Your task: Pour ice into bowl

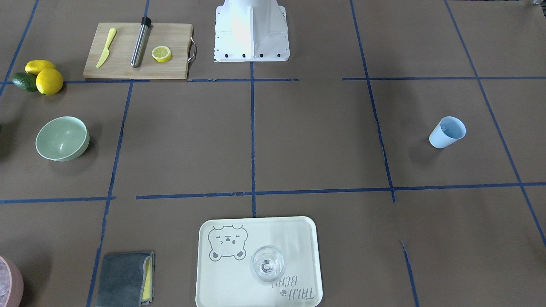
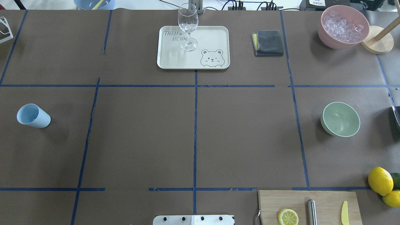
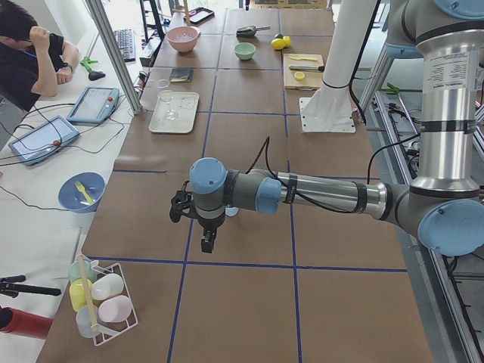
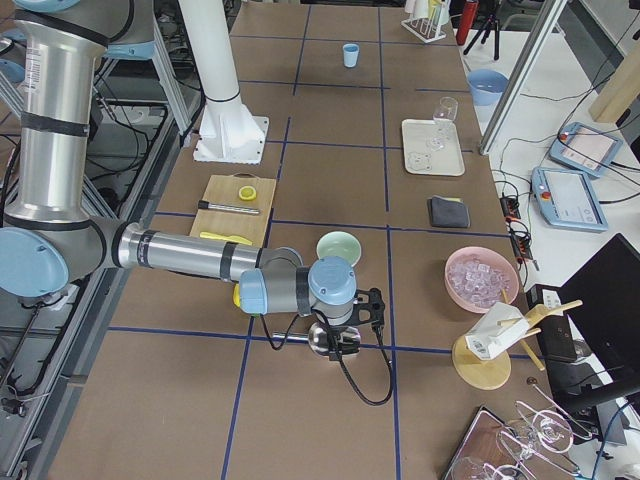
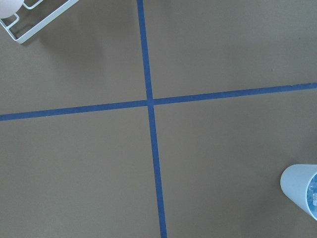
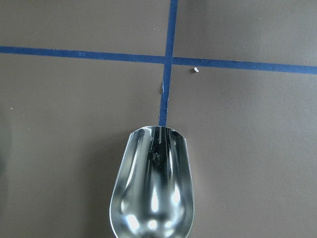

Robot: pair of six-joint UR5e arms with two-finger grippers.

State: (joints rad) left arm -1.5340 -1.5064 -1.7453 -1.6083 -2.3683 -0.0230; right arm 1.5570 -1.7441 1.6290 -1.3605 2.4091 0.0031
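The pale mint-green bowl [image 1: 62,138] stands empty on the robot's right side of the table; it also shows in the overhead view [image 2: 340,119] and in the exterior right view [image 4: 338,247]. The light blue cup [image 2: 32,115] stands far off on the left side. In the left wrist view the cup [image 5: 298,191] holds clear ice cubes [image 5: 312,194]. My left gripper [image 3: 206,243] hangs above the table beside the cup; it is open. My right gripper [image 4: 340,350] hovers near the bowl, by a metal scoop [image 6: 153,183]; I cannot tell the state of its fingers.
A pink container of ice [image 2: 342,25], a grey cloth [image 2: 268,42] and a tray [image 2: 215,34] with a wine glass [image 2: 188,26] stand along the far side. A cutting board [image 1: 123,64] with tools, and lemons [image 1: 49,81], lie near the base.
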